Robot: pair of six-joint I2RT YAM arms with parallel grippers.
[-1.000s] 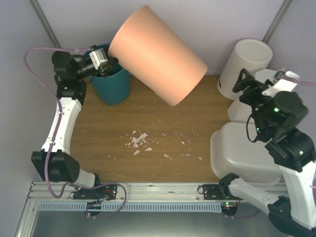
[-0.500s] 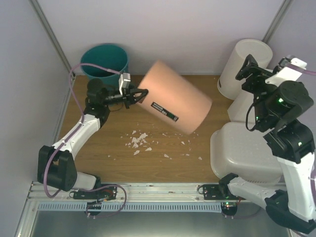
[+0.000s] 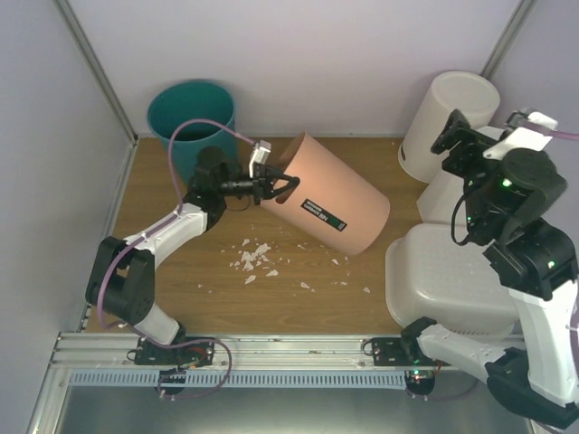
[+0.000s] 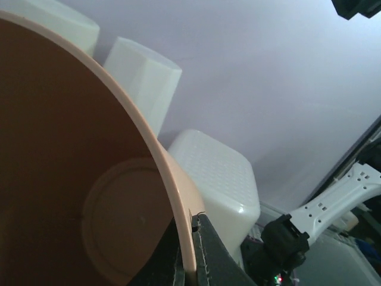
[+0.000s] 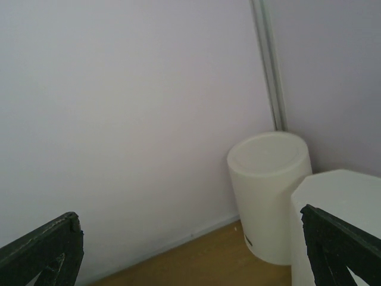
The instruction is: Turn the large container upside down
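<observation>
We've got the left gripper (image 3: 286,185) clamped on the rim of the pink bin (image 3: 339,206) — bin's on its side mid-table (image 3: 181,262). The right gripper (image 5: 189,214) is up w/ fingers wide apart. The tub (image 3: 443,280) sits at the near right corner by the right arm's base, btm up.

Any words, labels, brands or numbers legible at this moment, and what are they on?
Black sticker on the side of the peach cylindrical plastic bin: white print, too blurred to read.
Small dark tag at the foot of the round white plastic bin: too small to read.
No other text is visible.
</observation>
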